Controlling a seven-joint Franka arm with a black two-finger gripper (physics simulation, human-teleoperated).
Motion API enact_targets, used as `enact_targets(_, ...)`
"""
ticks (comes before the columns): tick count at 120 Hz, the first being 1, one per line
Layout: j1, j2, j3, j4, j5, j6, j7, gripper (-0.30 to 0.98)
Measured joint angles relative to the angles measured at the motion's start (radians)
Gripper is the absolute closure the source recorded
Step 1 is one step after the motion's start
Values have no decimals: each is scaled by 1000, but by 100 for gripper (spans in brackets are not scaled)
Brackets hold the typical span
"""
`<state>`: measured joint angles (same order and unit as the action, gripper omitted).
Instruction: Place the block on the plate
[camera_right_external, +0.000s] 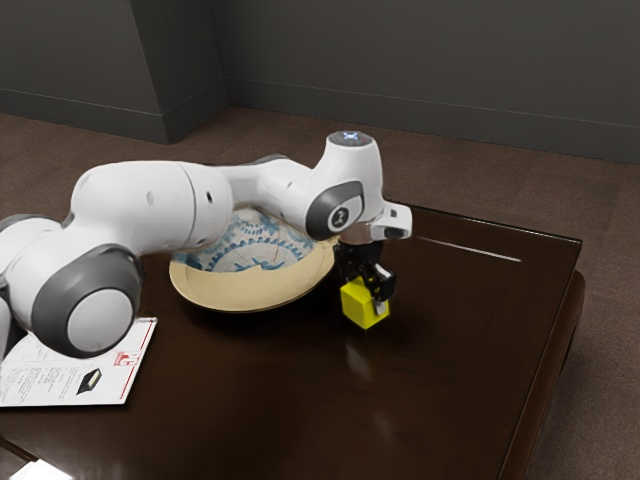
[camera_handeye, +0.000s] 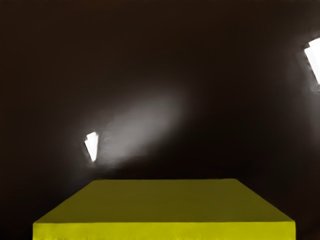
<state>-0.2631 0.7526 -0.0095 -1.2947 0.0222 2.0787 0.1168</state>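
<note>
Table (camera_right_external: 440, 340): dark, glossy; its near part is cut off by the exterior view's lower edge. Arm (camera_right_external: 150, 210): enters from the exterior view's left, base end out of frame. Plate (camera_right_external: 250, 290): pale rim, blue-patterned interior; part of its far side is hidden behind the arm. Printed sheet (camera_right_external: 105, 375): on the table, cut off at the exterior view's left edge and partly covered by the arm; text too small to read.

Claw (camera_right_external: 366, 288): pointing down, parted only by the block's width and pinching the block (camera_right_external: 358, 308). One finger lies against the face toward the exterior view's right; the opposite finger is mostly hidden, its contact hard to make out. Block: yellow, near the plate, off its rim on the exterior view's right; at the wrist view's lower edge, partly cut off. Contact between block and table: cannot tell.
</note>
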Motion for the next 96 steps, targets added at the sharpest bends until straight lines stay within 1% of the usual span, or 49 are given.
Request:
enact_targets(17,9,-73,-1,-36,25,-9,-1,32)
enact_targets(27,22,-94,-1,-45,43,-22,-1,32)
enact_targets(55,115,-136,-4,-56,80,-55,5,32)
enact_targets(70,189,-145,-31,-59,98,-67,10,32)
enact_targets(96,263,-150,-35,-79,110,-76,23,32)
